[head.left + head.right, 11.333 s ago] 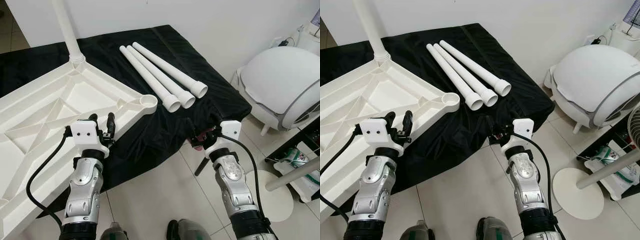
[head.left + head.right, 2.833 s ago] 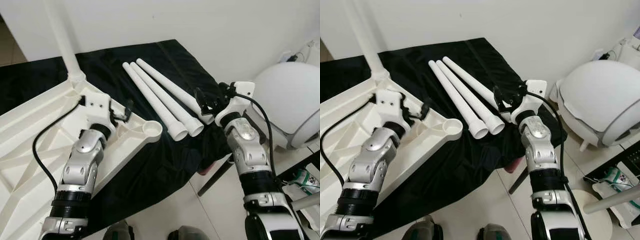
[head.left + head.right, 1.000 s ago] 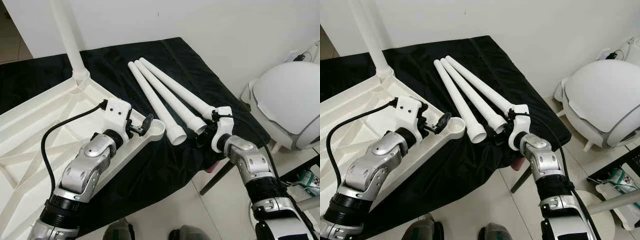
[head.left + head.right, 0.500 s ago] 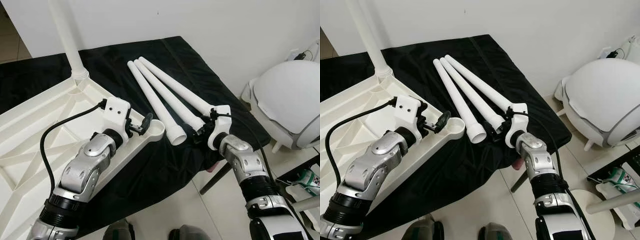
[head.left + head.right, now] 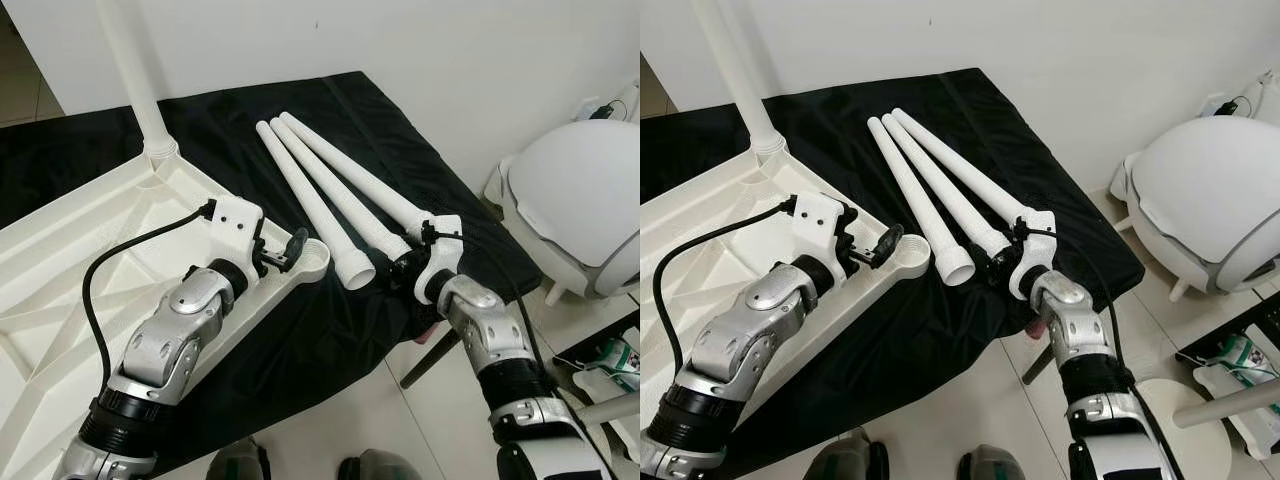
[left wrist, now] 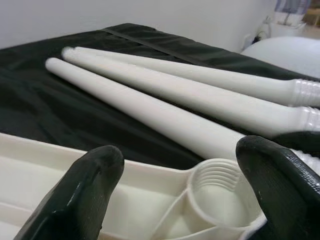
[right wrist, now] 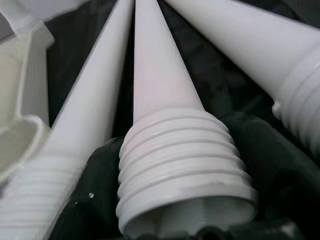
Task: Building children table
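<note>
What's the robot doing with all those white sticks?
It is building a little table. The tabletop lies upside down on a black cloth, with one leg already standing in a corner. The right claw is around the threaded end of the middle leg of three loose ones. The left claw hovers open by an empty corner socket.

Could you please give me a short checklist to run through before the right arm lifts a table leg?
1. The right gripper is at the threaded end of the middle leg, one finger on each side: ok.
2. Fingers closed firmly on it: cannot tell.
3. The outer legs lie close beside it and may get dragged: not ok.
4. The corner socket of the tabletop is open and unobstructed: ok.
5. The left gripper is open, straddling the socket corner, not yet steadying the tabletop: not ok.
</note>
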### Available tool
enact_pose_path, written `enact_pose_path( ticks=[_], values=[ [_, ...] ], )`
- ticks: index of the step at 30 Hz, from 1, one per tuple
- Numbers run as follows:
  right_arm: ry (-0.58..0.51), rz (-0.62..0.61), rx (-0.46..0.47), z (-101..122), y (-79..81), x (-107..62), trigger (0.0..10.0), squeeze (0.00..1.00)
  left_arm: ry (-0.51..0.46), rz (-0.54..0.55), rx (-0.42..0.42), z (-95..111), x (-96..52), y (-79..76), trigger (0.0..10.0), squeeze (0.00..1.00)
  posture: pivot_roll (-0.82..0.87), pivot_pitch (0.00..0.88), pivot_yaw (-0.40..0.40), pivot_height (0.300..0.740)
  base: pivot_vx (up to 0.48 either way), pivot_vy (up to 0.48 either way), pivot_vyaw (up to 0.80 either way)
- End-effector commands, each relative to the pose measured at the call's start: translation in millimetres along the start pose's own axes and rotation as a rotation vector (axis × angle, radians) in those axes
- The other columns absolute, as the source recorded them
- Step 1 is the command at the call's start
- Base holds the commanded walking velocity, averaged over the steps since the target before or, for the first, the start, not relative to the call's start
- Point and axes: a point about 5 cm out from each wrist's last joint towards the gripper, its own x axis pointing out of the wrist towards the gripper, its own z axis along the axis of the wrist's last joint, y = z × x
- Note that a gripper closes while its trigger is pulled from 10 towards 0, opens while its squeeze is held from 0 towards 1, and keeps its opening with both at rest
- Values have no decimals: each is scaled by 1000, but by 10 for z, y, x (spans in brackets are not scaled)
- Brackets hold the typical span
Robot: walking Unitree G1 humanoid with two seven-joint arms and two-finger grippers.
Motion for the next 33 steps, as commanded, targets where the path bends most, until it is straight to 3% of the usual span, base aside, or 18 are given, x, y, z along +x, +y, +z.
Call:
enact_pose_path(
  ticks=[1, 8, 11, 13, 15, 16, 17, 18, 19, 23, 27, 33],
  values=[
    [-115, -19, -4, 186, -36, -11, 0, 0, 11, -210, -9, 2, 25, -136, 10000, 0, -73, 13, 15, 740, 0, 0, 0],
    [-306, -30, 57, 493, -72, -47, 0, 0, -35, -348, -98, 129, 142, -397, 10000, 0, -85, 0, 16, 740, 0, 0, 0],
    [-338, -25, 53, 554, -71, -55, 0, 0, -50, -376, -127, 177, 177, -445, 10000, 0, -89, 0, 18, 740, 0, 0, 0],
    [-363, -17, 47, 603, -63, -60, 0, 0, -67, -404, -168, 239, 220, -491, 10000, 0, -91, 0, 21, 740, 0, 0, 0],
    [-385, 45, 5, 653, 27, -65, 0, 0, -112, -472, -261, 432, 339, -601, 10000, 0, -97, 0, 26, 740, 0, 0, 0],
    [-385, 45, 5, 653, 27, -65, 0, 0, -112, -472, -261, 432, 339, -601, 10000, 0, -97, 0, 26, 740, 0, 0, 0],
    [-381, 62, -9, 651, 55, -63, 1333, 0, -122, -481, -274, 479, 380, -621, 10000, 0, -98, 0, 27, 740, 0, 0, 0],
    [-381, 62, -9, 651, 55, -63, 1333, 0, -122, -481, -274, 479, 380, -621, 10000, 0, -98, 0, 27, 740, 0, 0, 0],
    [-373, 86, -42, 643, 104, -58, 10000, 0, -125, -485, -293, 543, 461, -632, 10000, 0, -102, 0, 29, 740, 0, 0, 0],
    [-371, 99, -75, 638, 139, -65, 10000, 0, -119, -488, -318, 595, 545, -617, 10000, 0, -108, 0, 33, 740, 0, 0, 0],
    [-370, 140, -134, 626, 188, -100, 10000, 0, -111, -488, -399, 722, 691, -557, 10000, 0, -117, 0, 39, 740, 0, 0, 0],
    [-382, 139, -176, 653, 193, -117, 10000, 0, -81, -451, -388, 766, 805, -476, 10000, 0, -126, 0, 45, 740, 0, 0, 0]
  ],
)
